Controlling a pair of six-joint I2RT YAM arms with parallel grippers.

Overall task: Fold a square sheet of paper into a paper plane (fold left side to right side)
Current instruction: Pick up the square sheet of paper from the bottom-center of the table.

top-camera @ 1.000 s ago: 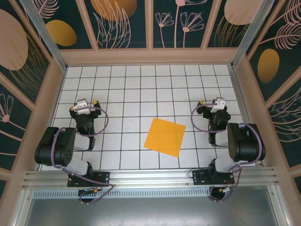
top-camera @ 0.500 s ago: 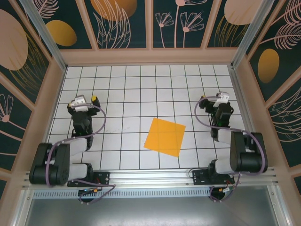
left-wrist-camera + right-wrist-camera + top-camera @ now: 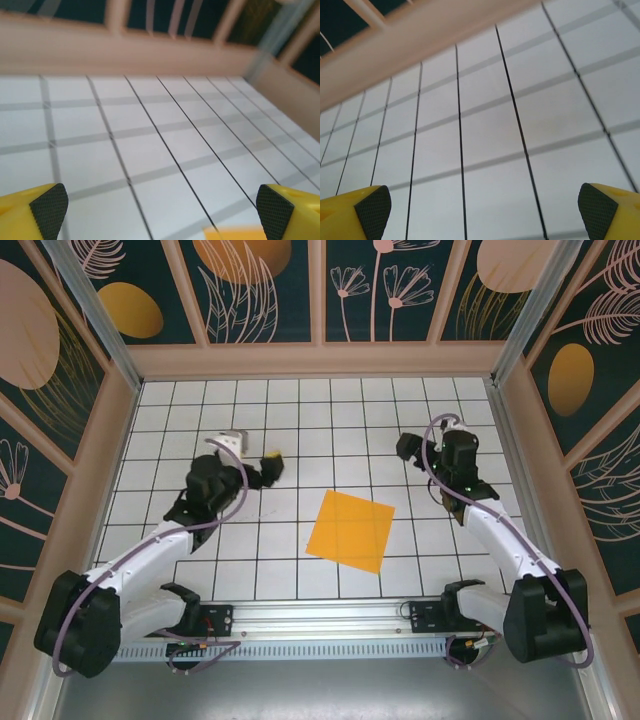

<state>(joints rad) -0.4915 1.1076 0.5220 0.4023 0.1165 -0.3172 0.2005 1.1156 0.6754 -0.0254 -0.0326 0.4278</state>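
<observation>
On the white grid table [image 3: 300,410] the orange paper [image 3: 350,531] lies flat, near both grippers but touching neither. The left gripper [image 3: 265,470] and the right gripper [image 3: 408,447] stand wide open and empty.

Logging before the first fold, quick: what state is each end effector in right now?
Left end effector: open, holding nothing.
Right end effector: open, holding nothing.

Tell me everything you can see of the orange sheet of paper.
The square sheet of paper is thin, plain bright orange, unfolded, with no crease showing. It lies flat on the white gridded table, a little right of centre and toward the near edge, turned slightly so its edges run askew to the grid lines. Only the table touches it.
</observation>
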